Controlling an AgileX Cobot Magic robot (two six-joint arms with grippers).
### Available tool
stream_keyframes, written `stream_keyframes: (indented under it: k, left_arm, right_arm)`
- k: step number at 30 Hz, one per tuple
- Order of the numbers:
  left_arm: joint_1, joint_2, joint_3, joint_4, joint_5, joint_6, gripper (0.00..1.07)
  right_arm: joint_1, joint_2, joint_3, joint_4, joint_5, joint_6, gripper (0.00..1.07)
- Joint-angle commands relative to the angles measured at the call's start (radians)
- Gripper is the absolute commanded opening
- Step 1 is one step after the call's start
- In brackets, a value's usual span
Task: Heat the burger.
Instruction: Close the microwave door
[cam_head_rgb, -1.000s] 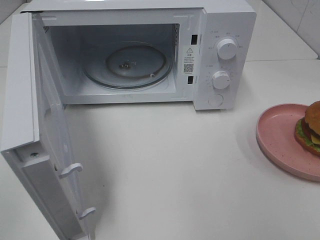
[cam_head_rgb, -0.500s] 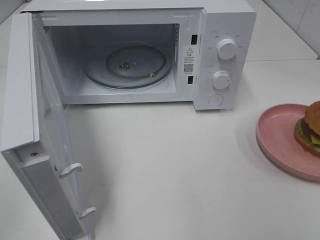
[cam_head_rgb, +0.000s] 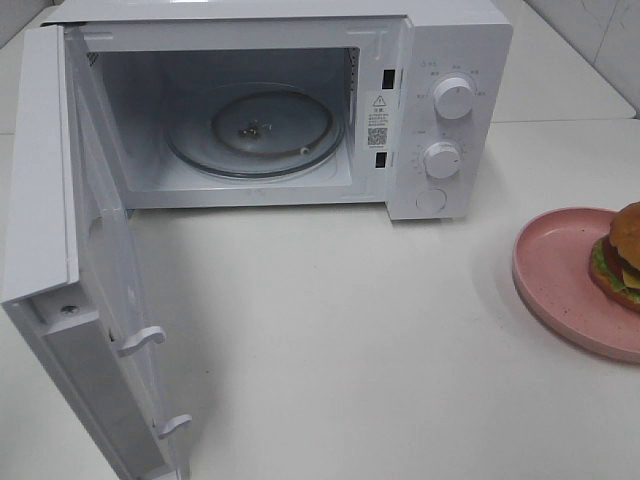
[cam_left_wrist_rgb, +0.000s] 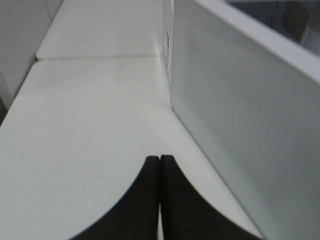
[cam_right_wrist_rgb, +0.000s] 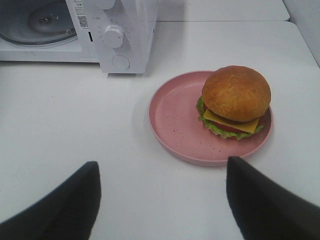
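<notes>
The burger (cam_right_wrist_rgb: 235, 100) with its golden bun, cheese and lettuce sits on a pink speckled plate (cam_right_wrist_rgb: 175, 120); in the exterior high view the burger (cam_head_rgb: 622, 258) shows at the right edge on the plate (cam_head_rgb: 556, 275). My right gripper (cam_right_wrist_rgb: 162, 197) is open, its fingers spread wide, short of the plate and touching nothing. My left gripper (cam_left_wrist_rgb: 159, 165) is shut with nothing between its fingers, beside the outer face of the open microwave door (cam_left_wrist_rgb: 240, 115). Neither gripper appears in the exterior high view.
The white microwave (cam_head_rgb: 440, 100) stands at the back with its door (cam_head_rgb: 60, 250) swung open to the left. A glass turntable (cam_head_rgb: 255, 130) lies inside the bare cavity. Two knobs and a button are on its right panel. The white counter (cam_head_rgb: 350, 340) lies in front.
</notes>
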Motion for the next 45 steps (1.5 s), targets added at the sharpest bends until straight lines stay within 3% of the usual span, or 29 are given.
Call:
stream_keyframes:
  k: [1, 8, 11, 12, 13, 14, 15, 16, 17, 18, 19, 20, 22, 23, 24, 25, 27, 28, 29, 31, 32, 33, 35, 38, 39, 40, 41, 45]
  left_arm:
    - [0.001, 0.036, -0.007, -0.043, -0.156, -0.003, 0.0]
    - [0.001, 0.222, -0.007, -0.069, -0.268, -0.003, 0.0]
    - [0.001, 0.324, -0.007, -0.08, -0.305, 0.012, 0.0]
    - [0.001, 0.393, -0.007, -0.093, -0.336, 0.055, 0.0]
    - [0.001, 0.393, -0.007, -0.093, -0.336, 0.055, 0.0]
    - [0.001, 0.47, -0.007, -0.122, -0.368, 0.11, 0.0]
    - [0.001, 0.47, -0.007, -0.122, -0.368, 0.11, 0.0]
    - [0.001, 0.51, -0.007, -0.14, -0.387, 0.144, 0.0]
    - [0.001, 0.581, -0.007, -0.182, -0.418, 0.208, 0.0]
    - [0.001, 0.581, -0.007, -0.182, -0.418, 0.208, 0.0]
    - [0.001, 0.657, -0.007, -0.235, -0.448, 0.283, 0.0]
    - [0.001, 0.657, -0.007, -0.235, -0.448, 0.283, 0.0]
    - [0.001, 0.761, -0.007, -0.315, -0.487, 0.397, 0.0]
    - [0.001, 0.761, -0.007, -0.315, -0.487, 0.397, 0.0]
    - [0.001, 0.833, -0.008, -0.371, -0.512, 0.484, 0.0]
    - [0.001, 0.833, -0.008, -0.371, -0.512, 0.484, 0.0]
    - [0.001, 0.918, -0.009, -0.453, -0.541, 0.583, 0.0]
    - [0.001, 0.918, -0.009, -0.453, -0.541, 0.583, 0.0]
    - [0.001, 0.978, -0.009, -0.518, -0.558, 0.643, 0.0]
    - [0.001, 1.005, -0.009, -0.552, -0.566, 0.672, 0.0]
    - [0.001, 1.05, -0.009, -0.623, -0.576, 0.731, 0.0]
    - [0.001, 1.05, -0.009, -0.623, -0.576, 0.731, 0.0]
    - [0.001, 1.12, -0.009, -0.755, -0.586, 0.874, 0.0]
    - [0.001, 1.132, -0.009, -0.783, -0.587, 0.909, 0.0]
    - [0.001, 1.157, -0.009, -0.844, -0.587, 0.975, 0.0]
    - [0.001, 1.157, -0.009, -0.844, -0.587, 0.975, 0.0]
    - [0.001, 1.178, -0.009, -0.897, -0.587, 1.028, 0.0]
    - [0.001, 1.2, -0.011, -0.953, -0.587, 1.094, 0.0]
  right_arm:
    - [-0.002, -0.027, 0.003, 0.002, -0.011, -0.012, 0.67]
    - [-0.002, -0.027, 0.003, 0.002, -0.011, -0.012, 0.67]
    - [-0.002, -0.027, 0.003, 0.002, -0.011, -0.012, 0.67]
    - [-0.002, -0.027, 0.003, 0.002, -0.011, -0.012, 0.67]
    - [-0.002, -0.027, 0.003, 0.002, -0.011, -0.012, 0.67]
    - [-0.002, -0.027, 0.003, 0.002, -0.011, -0.012, 0.67]
    - [-0.002, -0.027, 0.003, 0.002, -0.011, -0.012, 0.67]
    - [-0.002, -0.027, 0.003, 0.002, -0.011, -0.012, 0.67]
    - [-0.002, -0.027, 0.003, 0.002, -0.011, -0.012, 0.67]
    - [-0.002, -0.027, 0.003, 0.002, -0.011, -0.012, 0.67]
    - [-0.002, -0.027, 0.003, 0.002, -0.011, -0.012, 0.67]
    - [-0.002, -0.027, 0.003, 0.002, -0.011, -0.012, 0.67]
    - [-0.002, -0.027, 0.003, 0.002, -0.011, -0.012, 0.67]
    - [-0.002, -0.027, 0.003, 0.002, -0.011, -0.012, 0.67]
    - [-0.002, -0.027, 0.003, 0.002, -0.011, -0.012, 0.67]
    - [-0.002, -0.027, 0.003, 0.002, -0.011, -0.012, 0.67]
    - [-0.002, -0.027, 0.003, 0.002, -0.011, -0.012, 0.67]
    - [-0.002, -0.027, 0.003, 0.002, -0.011, -0.012, 0.67]
    - [-0.002, -0.027, 0.003, 0.002, -0.011, -0.012, 0.67]
    - [-0.002, -0.027, 0.003, 0.002, -0.011, -0.012, 0.67]
    - [-0.002, -0.027, 0.003, 0.002, -0.011, -0.012, 0.67]
    - [-0.002, -0.027, 0.003, 0.002, -0.011, -0.012, 0.67]
    - [-0.002, -0.027, 0.003, 0.002, -0.011, -0.012, 0.67]
    - [-0.002, -0.027, 0.003, 0.002, -0.011, -0.012, 0.67]
    - [-0.002, -0.027, 0.003, 0.002, -0.011, -0.012, 0.67]
    - [-0.002, -0.027, 0.003, 0.002, -0.011, -0.012, 0.67]
    - [-0.002, -0.027, 0.003, 0.002, -0.011, -0.012, 0.67]
    - [-0.002, -0.027, 0.003, 0.002, -0.011, -0.012, 0.67]
